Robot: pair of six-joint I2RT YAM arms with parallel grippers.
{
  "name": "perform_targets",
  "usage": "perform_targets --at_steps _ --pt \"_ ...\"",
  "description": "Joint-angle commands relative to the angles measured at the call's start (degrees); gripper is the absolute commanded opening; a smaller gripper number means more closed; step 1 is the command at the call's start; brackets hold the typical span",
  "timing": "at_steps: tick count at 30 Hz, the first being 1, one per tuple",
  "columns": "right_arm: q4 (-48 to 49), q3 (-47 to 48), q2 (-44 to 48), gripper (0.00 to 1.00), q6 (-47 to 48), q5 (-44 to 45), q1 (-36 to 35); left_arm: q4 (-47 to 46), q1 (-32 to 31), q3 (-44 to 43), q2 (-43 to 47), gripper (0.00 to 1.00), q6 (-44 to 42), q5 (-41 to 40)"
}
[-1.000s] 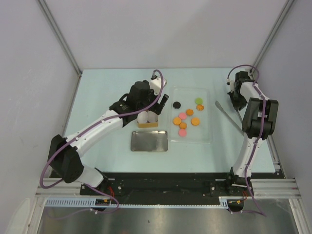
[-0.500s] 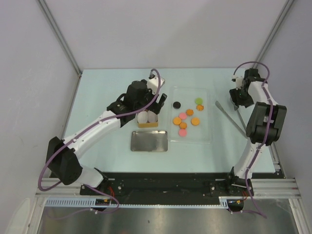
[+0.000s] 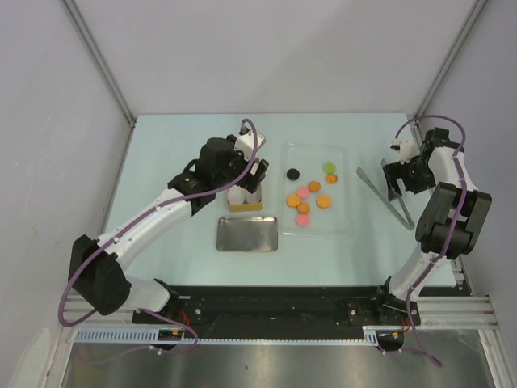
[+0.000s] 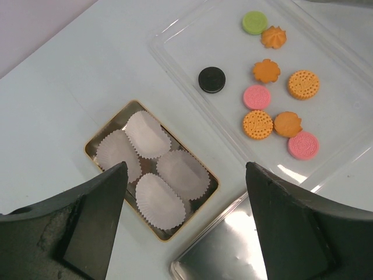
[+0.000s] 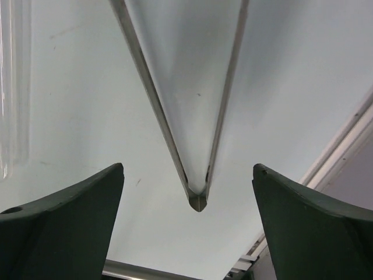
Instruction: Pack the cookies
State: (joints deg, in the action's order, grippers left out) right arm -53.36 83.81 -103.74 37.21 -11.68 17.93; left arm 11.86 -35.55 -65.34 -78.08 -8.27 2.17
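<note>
Right gripper (image 5: 187, 169) hangs spread wide over the middle of the metal tongs (image 5: 198, 201). I'd drop square and pinch both arms. Left gripper (image 4: 186, 172), spread and empty, hovers above the paper-cup tin (image 4: 92, 144). Cookies (image 4: 257, 124) lie in the clear tray (image 4: 175, 36).

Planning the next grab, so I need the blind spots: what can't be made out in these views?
- Top view: the left gripper covers the far part of the cup box, so its cups cannot be counted there.
- Right wrist view: the tongs run off the top edge, tips unseen.
- Left wrist view: the metal lid is cut off by the bottom edge.
- Top view: the cookies are too small to show surface patterns.
</note>
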Motion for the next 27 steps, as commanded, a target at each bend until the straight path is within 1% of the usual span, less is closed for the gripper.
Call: perform_targets --at_steps 1,8,18,27 --pt "0.09 -3.64 1.00 0.99 4.18 -3.35 0.70 -1.75 1.10 0.65 1.80 0.87 -1.66 2.74" --pt "3.09 -6.73 0.48 1.00 6.38 -3.00 0.87 -2.89 2.06 1.62 1.27 0.87 -2.10 4.06" --pt "8.62 -9.80 -2.07 1.00 7.87 0.26 1.23 -3.59 3.91 1.71 -0.05 0.87 -2.01 6.35" --pt "11.35 -10.33 -4.54 0.95 9.46 0.43 1.49 -3.60 4.52 1.09 -0.66 0.87 -1.92 7.05"
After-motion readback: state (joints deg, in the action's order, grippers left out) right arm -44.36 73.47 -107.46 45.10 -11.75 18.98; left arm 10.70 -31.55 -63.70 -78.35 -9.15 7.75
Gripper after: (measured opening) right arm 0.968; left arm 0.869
